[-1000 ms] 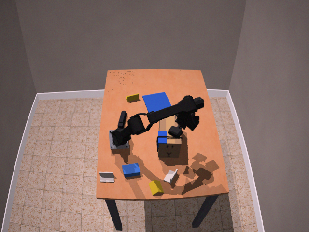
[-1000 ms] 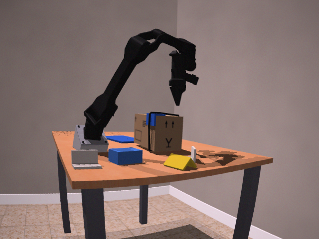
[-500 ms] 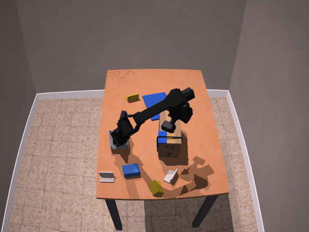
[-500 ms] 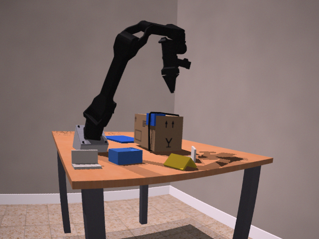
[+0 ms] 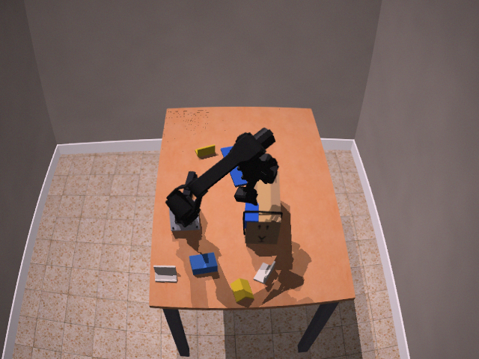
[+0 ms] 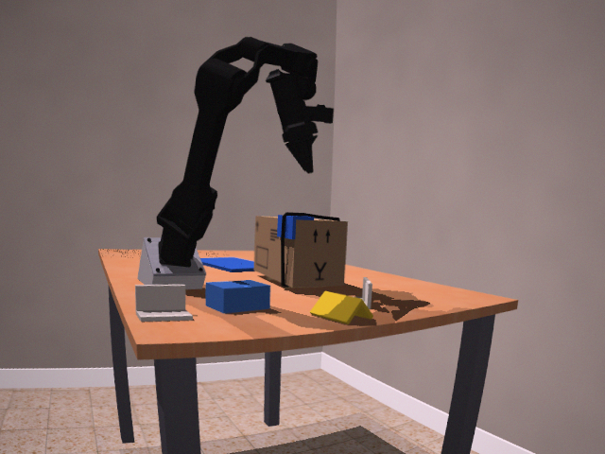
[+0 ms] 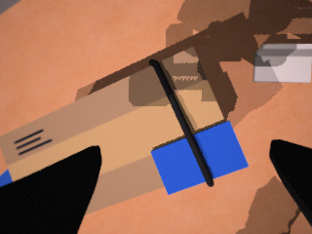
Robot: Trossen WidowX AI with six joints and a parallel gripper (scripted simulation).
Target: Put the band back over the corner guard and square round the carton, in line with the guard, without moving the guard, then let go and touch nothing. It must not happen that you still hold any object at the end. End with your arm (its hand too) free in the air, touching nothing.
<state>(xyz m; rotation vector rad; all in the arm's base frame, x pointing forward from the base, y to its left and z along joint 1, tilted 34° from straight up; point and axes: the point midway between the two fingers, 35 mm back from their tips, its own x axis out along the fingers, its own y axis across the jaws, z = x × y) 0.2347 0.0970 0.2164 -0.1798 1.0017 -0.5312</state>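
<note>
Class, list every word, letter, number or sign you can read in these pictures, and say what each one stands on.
"Y": end face of the brown cardboard carton.
Two upward arrows: same face, above the Y.
Printed lines and a rectangle on the carton's long side: too blurred to read.
Nothing else carries any text.

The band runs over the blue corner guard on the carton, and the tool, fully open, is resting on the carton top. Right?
Not quite. The tool hangs well above the carton, touching nothing, as the exterior view shows. The band does cross the blue corner guard, and the tool is fully open.

My top camera looks steeply down on the table (image 5: 309,162); exterior watches from low, near; wrist peers straight down.
</note>
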